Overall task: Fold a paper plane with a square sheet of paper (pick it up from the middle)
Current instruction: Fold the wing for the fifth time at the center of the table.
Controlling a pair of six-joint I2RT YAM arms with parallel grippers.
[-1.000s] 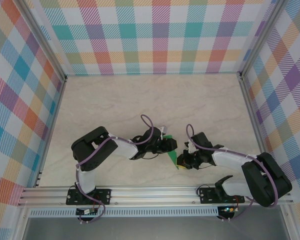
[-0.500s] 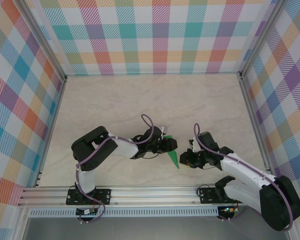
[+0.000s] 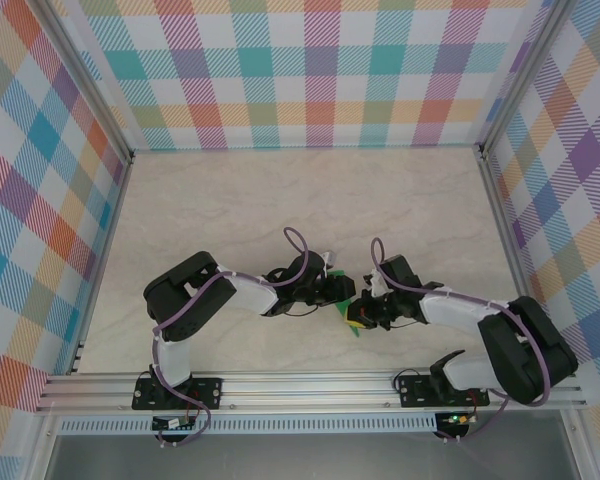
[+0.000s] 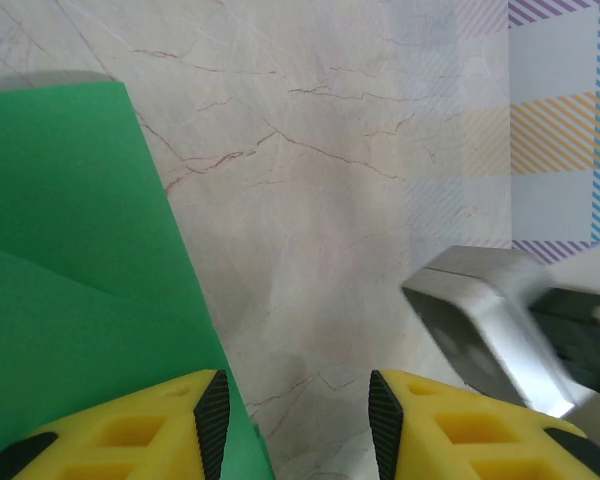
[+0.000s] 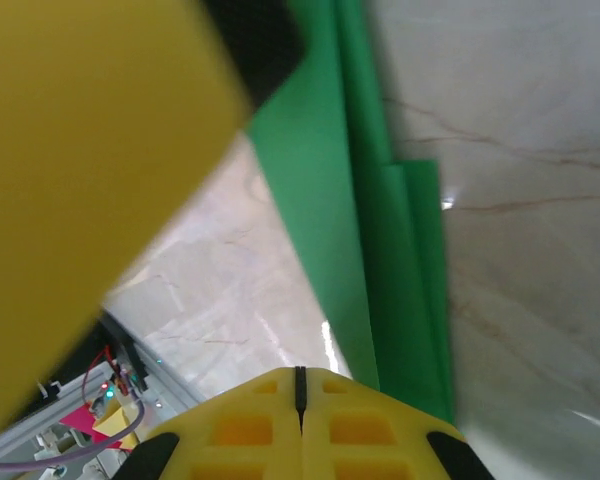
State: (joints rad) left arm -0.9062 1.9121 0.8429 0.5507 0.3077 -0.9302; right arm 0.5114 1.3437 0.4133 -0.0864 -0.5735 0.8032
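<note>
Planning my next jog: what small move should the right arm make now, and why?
Probably slide the right gripper, jaws shut, along the fold of the green paper to press the crease. The paper shows layered flaps beside it, and the left gripper stands open at its edge.

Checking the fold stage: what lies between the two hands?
The green paper plane lies between left hand and right hand, seen in the top view.
</note>
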